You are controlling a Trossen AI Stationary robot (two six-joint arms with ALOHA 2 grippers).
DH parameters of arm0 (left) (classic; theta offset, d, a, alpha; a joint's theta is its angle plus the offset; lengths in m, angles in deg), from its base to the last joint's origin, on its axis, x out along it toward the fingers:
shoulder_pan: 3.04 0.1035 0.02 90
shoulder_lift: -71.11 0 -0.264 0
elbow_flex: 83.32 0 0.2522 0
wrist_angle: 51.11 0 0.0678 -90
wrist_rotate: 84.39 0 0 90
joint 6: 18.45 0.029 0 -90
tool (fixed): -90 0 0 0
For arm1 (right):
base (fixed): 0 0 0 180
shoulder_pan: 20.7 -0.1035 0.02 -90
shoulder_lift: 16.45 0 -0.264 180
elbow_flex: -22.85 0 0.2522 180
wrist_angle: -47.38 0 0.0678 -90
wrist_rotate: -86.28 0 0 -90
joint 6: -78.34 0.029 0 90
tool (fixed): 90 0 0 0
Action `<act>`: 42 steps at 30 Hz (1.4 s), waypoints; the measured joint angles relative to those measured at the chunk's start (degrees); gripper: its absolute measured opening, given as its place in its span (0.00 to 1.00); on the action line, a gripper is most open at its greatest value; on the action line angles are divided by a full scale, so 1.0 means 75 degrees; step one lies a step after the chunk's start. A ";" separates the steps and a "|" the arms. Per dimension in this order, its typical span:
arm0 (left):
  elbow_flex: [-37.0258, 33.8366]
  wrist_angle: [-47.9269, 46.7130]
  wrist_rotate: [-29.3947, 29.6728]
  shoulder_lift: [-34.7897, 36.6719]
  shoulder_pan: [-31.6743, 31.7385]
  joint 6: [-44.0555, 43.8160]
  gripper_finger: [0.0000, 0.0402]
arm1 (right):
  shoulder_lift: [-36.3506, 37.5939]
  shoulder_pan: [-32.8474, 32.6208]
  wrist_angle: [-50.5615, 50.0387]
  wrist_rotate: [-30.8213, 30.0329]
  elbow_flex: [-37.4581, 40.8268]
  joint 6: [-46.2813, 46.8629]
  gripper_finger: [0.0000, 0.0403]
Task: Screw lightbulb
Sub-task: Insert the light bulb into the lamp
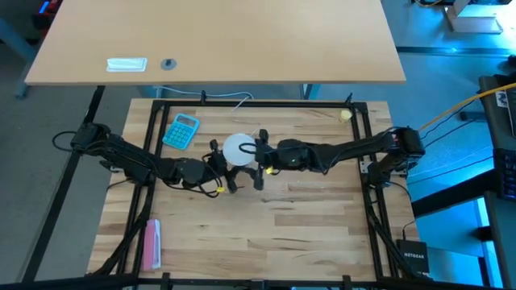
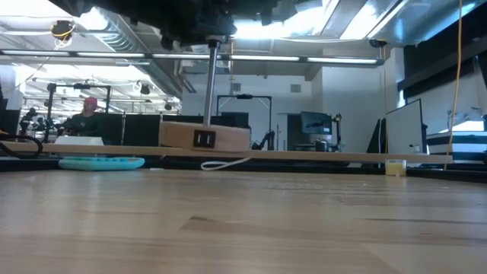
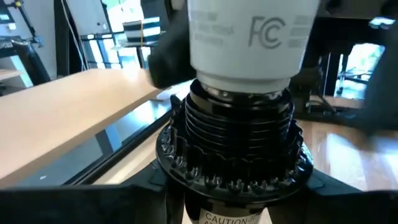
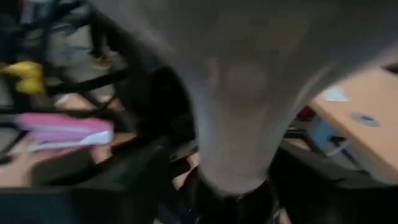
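Observation:
The white lightbulb point(image 1: 239, 150) stands dome up, its base sunk in a black ribbed socket point(image 3: 239, 130), and both hang above the table's middle. My left gripper point(image 1: 216, 171) reaches in level from the left, shut on the socket below the bulb. My right gripper point(image 1: 258, 155) comes level from the right, and its fingers stand open on either side of the bulb point(image 4: 236, 93). The bulb fills the right wrist view. In the low view the dark underside of the arms point(image 2: 194, 19) shows, high above the bare boards. My left gripper holds the socket by its lower part with the caution label point(image 3: 231, 218), under the toothed flange, pinched between the two fingers. The fingers come level from the table's left. The socket stands upright with the bulb on top, lifted clear of the table. My right gripper: whether its fingers touch the bulb I cannot tell.
A teal calculator point(image 1: 181, 130) lies at the far left of the board. A pink stapler point(image 1: 151, 243) lies near the front left corner, and a small yellow ball point(image 1: 345, 115) sits at the far right. Another table point(image 1: 218, 40) stands beyond, and a person point(image 2: 90, 114) sits far off.

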 joint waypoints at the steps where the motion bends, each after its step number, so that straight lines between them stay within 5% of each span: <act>1: 0.0005 0.0009 -0.0008 0.0000 0.0001 0.0006 0.37 | 0.0144 0.0000 -0.0190 0.0194 0.0003 -0.0002 0.73; 4: 0.0005 -0.0007 -0.0102 0.0000 0.0003 0.0028 0.37 | 0.0677 0.0000 -0.0884 0.0768 0.0000 -0.0089 0.87; 8: 0.0005 0.0034 -0.0691 0.0041 0.0008 0.0031 0.37 | 0.1075 0.0018 -0.1823 0.1416 -0.0003 -0.0496 0.92; 16: -0.0001 0.0361 -0.3719 0.0041 0.0280 -0.0017 0.37 | 0.0588 0.0420 -0.0419 0.3544 -0.0013 -0.0582 0.83; 24: -0.0016 0.0342 -0.4574 0.0029 0.0446 -0.0206 0.37 | 0.0169 0.0396 0.0410 0.4792 -0.0012 -0.0603 0.70; 32: -0.0020 0.0342 -0.4541 0.0029 0.0487 -0.0243 0.37 | 0.0143 0.0399 0.0413 0.4391 -0.0015 -0.0650 0.37; 37: -0.0033 0.0279 -0.3903 0.0020 0.0471 -0.0214 0.37 | 0.0201 0.0393 0.0088 0.3907 -0.0017 -0.0856 0.36; 42: -0.0033 0.0316 -0.2476 0.0018 0.0289 -0.0179 0.37 | 0.0256 0.0183 0.0017 0.2182 -0.0026 -0.0630 0.36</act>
